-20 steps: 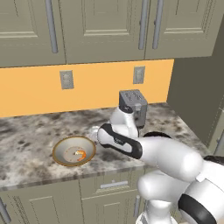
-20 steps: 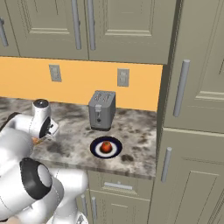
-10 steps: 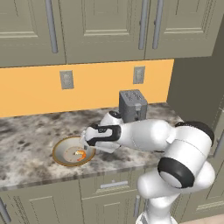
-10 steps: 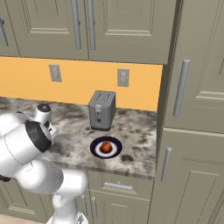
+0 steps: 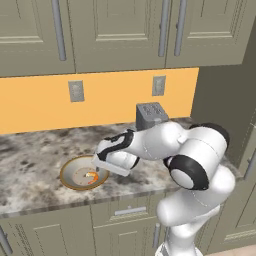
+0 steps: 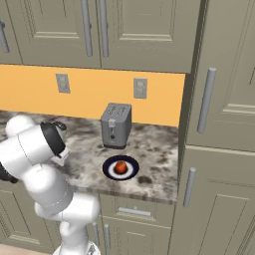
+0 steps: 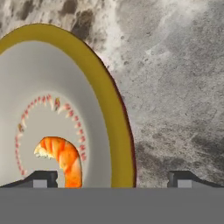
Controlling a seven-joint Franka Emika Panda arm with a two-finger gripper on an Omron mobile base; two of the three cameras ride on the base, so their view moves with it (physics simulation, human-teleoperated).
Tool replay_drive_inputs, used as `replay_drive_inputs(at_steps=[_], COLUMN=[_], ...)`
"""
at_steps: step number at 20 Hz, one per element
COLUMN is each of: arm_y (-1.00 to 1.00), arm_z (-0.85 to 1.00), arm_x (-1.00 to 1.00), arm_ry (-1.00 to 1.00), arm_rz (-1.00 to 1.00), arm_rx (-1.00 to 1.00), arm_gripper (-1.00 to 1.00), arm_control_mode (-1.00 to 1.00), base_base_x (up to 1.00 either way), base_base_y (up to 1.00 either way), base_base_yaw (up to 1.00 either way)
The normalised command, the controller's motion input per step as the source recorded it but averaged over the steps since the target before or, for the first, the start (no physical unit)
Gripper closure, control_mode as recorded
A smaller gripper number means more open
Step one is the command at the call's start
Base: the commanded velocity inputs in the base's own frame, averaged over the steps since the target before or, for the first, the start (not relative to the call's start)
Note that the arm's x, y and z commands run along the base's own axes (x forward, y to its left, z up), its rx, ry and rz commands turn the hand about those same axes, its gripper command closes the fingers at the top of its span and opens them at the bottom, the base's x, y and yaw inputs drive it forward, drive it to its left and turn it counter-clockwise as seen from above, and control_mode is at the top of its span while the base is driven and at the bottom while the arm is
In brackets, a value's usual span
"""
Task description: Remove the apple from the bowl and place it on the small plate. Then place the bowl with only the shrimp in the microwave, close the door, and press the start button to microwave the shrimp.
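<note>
Hand view, shrimp [image 7: 61, 157] in bowl [image 7: 114, 127]; right base view, apple [image 6: 120, 167] on small plate [image 6: 108, 170]

On my right base view I see the apple [image 6: 120, 167] sitting on the small plate [image 6: 108, 171], on the granite counter [image 6: 152, 154]. A grey toaster [image 6: 115, 125] stands just behind the plate, below a wall outlet [image 6: 140, 88]. My pincer isn't discernible here, so I can't place these against it.
</note>
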Motion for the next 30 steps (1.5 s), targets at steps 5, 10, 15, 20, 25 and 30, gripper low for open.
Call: replay_drive_inputs(at_steps=[5,10,15,20,25,30], arm_y=[0.22,0.30,0.14,-0.16,-0.24,-0.36], arm_z=[-0.32,-0.10,0.00,0.46,0.41,0.55], arm_x=[0.11,0.00,-0.03,-0.28,-0.44,-0.67], arm_ry=[0.02,0.02,0.01,-0.14,-0.24,-0.10], arm_rz=[0.00,0.00,0.00,-0.01,0.00,0.00], arm_rx=[0.00,0.00,0.00,0.00,0.03,0.17], arm_gripper=[1.00,1.00,1.00,1.00,1.00,1.00], arm_control_mode=[-1.00,-1.00,-1.00,-1.00,-1.00,-1.00], base_base_x=[0.00,0.00,0.00,0.00,0.00,0.00], base_base_y=[0.00,0.00,0.00,0.00,0.00,0.00], base_base_yaw=[0.00,0.00,0.00,0.00,0.00,0.00])
